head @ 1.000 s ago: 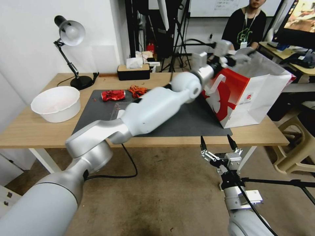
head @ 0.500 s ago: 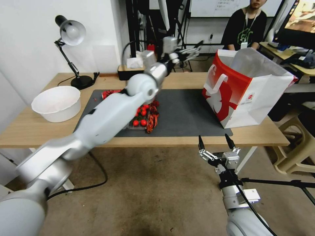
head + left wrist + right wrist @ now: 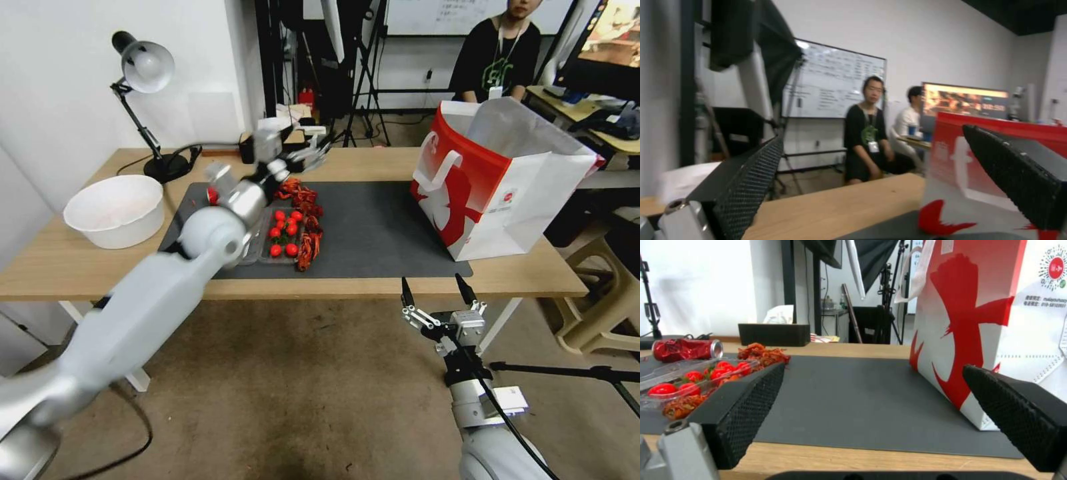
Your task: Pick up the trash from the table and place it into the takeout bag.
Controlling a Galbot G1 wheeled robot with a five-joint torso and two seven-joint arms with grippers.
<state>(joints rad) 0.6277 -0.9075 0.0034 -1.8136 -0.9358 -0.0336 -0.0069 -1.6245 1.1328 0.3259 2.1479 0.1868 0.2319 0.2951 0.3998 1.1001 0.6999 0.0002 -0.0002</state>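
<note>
We judge the job part done: our left gripper (image 3: 308, 152), jaws apart and empty, hangs over the mat well left of the takeout bag (image 3: 507, 187), the crushed red can (image 3: 686, 349) waits there, our right gripper (image 3: 440, 297) idles spread in front of the table (image 3: 520, 273).

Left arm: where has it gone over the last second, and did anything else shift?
The left end effector swung from above the takeout bag back across the table toward its left side; it now hangs open and empty over the far edge of the mat, above the tomato tray. The right end effector is open in front of the table's front edge, unmoved. Bag, crushed can and white basin stayed put.
</note>
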